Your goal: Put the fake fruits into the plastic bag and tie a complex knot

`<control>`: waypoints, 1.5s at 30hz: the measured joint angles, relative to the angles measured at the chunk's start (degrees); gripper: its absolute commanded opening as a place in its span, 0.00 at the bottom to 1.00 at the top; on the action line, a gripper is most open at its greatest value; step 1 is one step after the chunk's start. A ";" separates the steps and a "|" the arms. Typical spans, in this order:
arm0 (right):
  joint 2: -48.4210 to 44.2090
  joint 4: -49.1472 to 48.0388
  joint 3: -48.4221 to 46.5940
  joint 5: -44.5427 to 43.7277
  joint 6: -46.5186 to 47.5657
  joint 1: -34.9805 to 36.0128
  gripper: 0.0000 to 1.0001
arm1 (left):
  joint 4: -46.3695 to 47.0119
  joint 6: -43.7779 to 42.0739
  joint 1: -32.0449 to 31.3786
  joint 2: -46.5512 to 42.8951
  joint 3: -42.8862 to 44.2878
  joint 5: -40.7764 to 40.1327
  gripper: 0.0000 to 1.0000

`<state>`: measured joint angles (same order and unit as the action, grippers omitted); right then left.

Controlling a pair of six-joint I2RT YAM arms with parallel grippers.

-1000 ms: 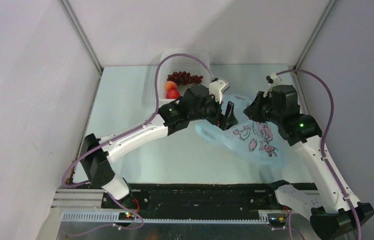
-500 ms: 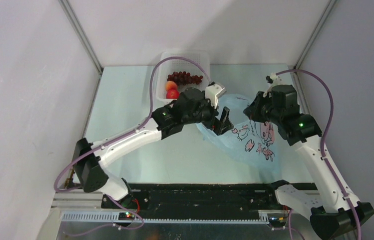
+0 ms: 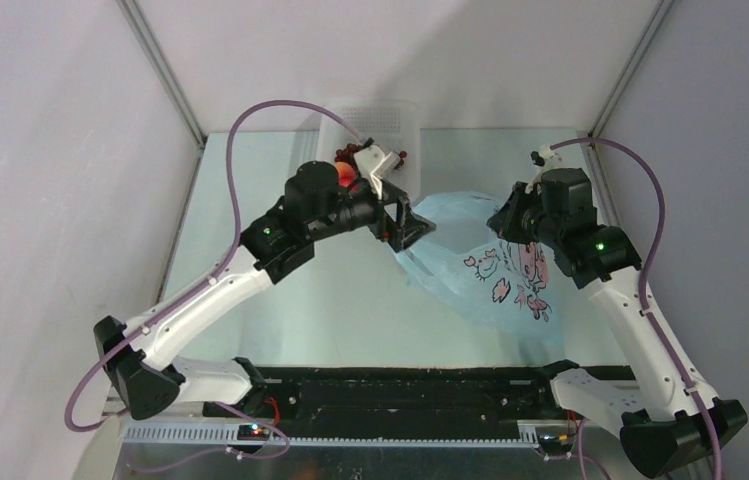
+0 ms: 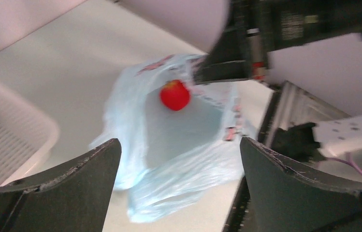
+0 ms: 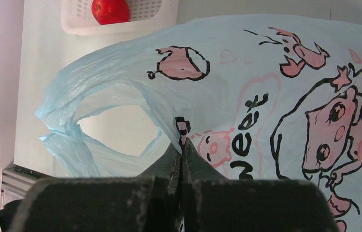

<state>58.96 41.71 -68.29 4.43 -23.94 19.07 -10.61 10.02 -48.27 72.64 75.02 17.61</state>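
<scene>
The light-blue plastic bag (image 3: 490, 262) lies right of centre, its mouth held up toward the left. One red round fruit (image 4: 175, 94) rests inside the plastic bag (image 4: 169, 145). My left gripper (image 3: 405, 225) hangs open and empty just left of the mouth; in its wrist view the left gripper (image 4: 179, 142) frames the bag. My right gripper (image 5: 182, 145) is shut on the printed edge of the plastic bag (image 5: 266, 72). Another red fruit (image 5: 110, 9) sits in the white basket (image 5: 135, 24). Grapes (image 3: 400, 156) peek out behind the left wrist.
The white perforated basket (image 3: 390, 112) stands at the back centre, partly covered by my left arm. Its corner (image 4: 19, 140) shows at the left in the left wrist view. Walls close in on three sides; a metal rail (image 3: 400, 385) runs along the near edge.
My left gripper has pulled back from over the bag's mouth toward the left and the basket, staying open and empty. The right arm and the bag have held still.
</scene>
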 measured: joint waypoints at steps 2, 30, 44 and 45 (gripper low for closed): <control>0.00 0.00 0.00 0.00 0.00 0.00 0.00 | 0.02 -0.09 3.13 -0.22 -1.66 -1.11 0.99; -0.02 -0.28 0.37 0.81 -0.09 0.98 0.00 | -11.91 5.09 21.53 48.50 28.50 -38.69 0.90; -0.09 -0.44 0.70 1.03 -0.68 1.60 0.00 | -17.92 6.91 21.70 55.84 34.27 -40.68 0.86; -0.11 -0.42 0.81 1.03 -0.74 1.62 0.00 | -18.32 7.32 21.70 55.89 34.27 -41.05 0.86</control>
<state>58.85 41.30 -67.48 5.45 -24.69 20.69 -28.93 17.34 -26.57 128.53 109.30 -23.44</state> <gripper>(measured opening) 0.009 0.856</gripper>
